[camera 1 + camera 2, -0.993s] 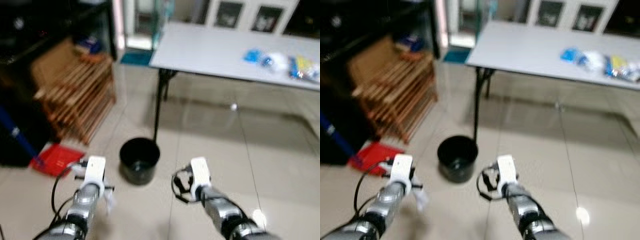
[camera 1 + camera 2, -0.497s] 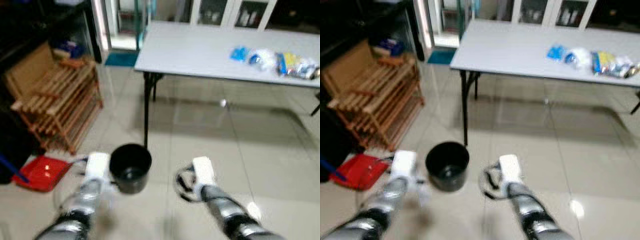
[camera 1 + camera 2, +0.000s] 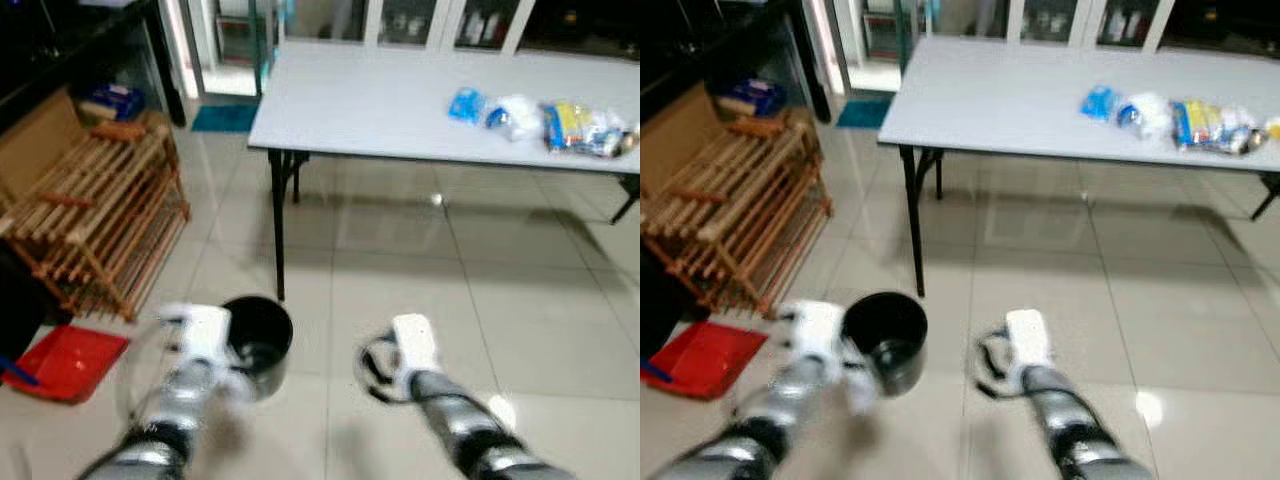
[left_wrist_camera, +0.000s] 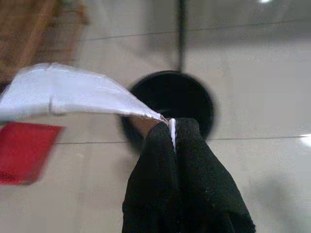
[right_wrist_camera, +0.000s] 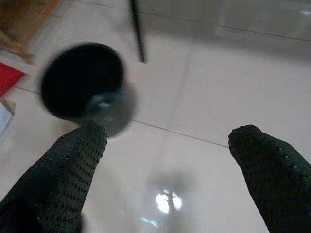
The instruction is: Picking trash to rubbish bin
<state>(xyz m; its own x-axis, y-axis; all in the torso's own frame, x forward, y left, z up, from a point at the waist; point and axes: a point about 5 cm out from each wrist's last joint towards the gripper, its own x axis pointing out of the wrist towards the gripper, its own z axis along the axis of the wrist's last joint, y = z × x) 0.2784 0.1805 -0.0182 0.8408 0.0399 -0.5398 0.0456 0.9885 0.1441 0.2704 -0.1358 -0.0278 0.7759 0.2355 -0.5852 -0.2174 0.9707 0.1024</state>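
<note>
A black round rubbish bin (image 3: pixel 258 330) stands on the tiled floor, just in front of my left arm. My left gripper (image 4: pixel 172 127) is shut on a white sheet of trash (image 4: pixel 73 94), which hangs out to one side above the floor with the bin (image 4: pixel 170 97) right behind the fingertips. My right gripper (image 5: pixel 167 145) is open with nothing between its fingers (image 5: pixel 73 160), held over bare tiles to the right of the bin (image 5: pixel 82 80). More trash, blue and yellow packets (image 3: pixel 545 115), lies on the grey table (image 3: pixel 370 100) at the far right.
A black table leg (image 3: pixel 277 225) stands just behind the bin. A wooden slatted rack (image 3: pixel 90 215) leans at the left, with a red dustpan (image 3: pixel 62 362) on the floor below it. Open tiled floor stretches to the right under the table.
The camera has moved forward and turned, so the whole scene shifted. My left gripper with the white sheet has closed in on the bin and now sits right beside it.
</note>
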